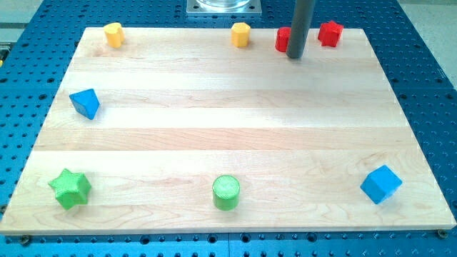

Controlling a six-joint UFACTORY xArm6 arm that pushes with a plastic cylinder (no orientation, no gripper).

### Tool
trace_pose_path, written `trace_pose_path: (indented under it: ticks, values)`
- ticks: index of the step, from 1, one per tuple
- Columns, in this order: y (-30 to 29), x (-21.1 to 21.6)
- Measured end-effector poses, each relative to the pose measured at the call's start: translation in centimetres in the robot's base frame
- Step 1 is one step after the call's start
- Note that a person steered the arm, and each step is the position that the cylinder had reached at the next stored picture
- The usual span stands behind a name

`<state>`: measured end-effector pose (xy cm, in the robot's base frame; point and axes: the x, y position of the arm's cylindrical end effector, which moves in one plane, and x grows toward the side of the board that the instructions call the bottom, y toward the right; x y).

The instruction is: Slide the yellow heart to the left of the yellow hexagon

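Observation:
The yellow heart lies near the board's top left corner. The yellow hexagon lies at the top edge, near the middle, well to the right of the heart. My tip is at the end of the dark rod, to the right of the hexagon. It stands just in front of a red block, which the rod partly hides. My tip is far from the heart.
A red star lies at the top right. A blue triangular block lies at the left. A green star, a green cylinder and a blue cube lie along the bottom of the wooden board.

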<state>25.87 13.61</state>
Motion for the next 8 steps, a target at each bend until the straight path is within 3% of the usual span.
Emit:
trace_pose_path:
  ticks: [1, 2, 4, 5, 7, 8]
  values:
    - [-1.2, -1.4]
    - [-13.2, 1.3]
    - [-41.6, -0.4]
    - [-43.9, -3.6]
    - [-25.0, -3.6]
    - [-22.8, -3.6]
